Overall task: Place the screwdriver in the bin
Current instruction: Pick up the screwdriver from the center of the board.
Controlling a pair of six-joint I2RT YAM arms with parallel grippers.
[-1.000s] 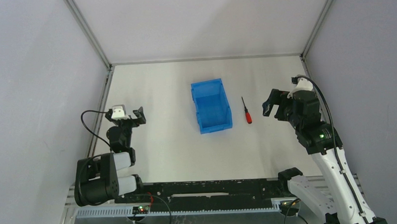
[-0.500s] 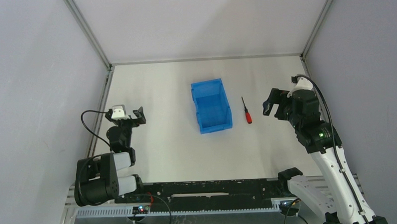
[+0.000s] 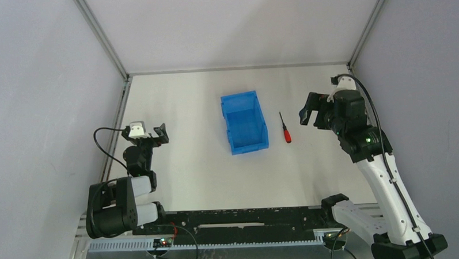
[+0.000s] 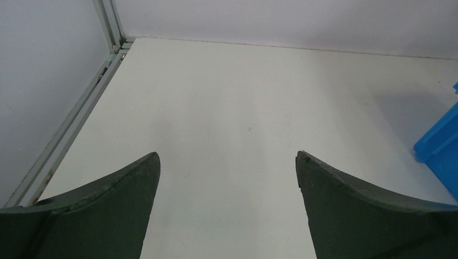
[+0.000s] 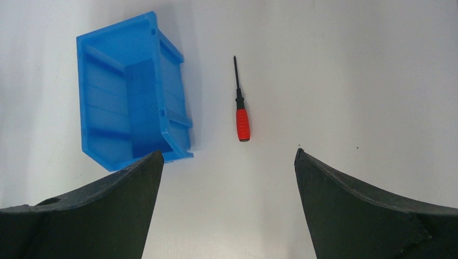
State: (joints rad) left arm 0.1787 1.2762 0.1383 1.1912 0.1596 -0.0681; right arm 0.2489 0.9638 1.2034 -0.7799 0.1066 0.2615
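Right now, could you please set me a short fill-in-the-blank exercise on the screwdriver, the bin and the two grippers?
1. The screwdriver has a ____ handle.
2. It lies on the table beside the bin, which is ____ in colour.
3. The right gripper hangs above the table with its jaws ____.
4. The left gripper is ____ from the screwdriver than the right one.

Missing words: red; blue; open; farther.
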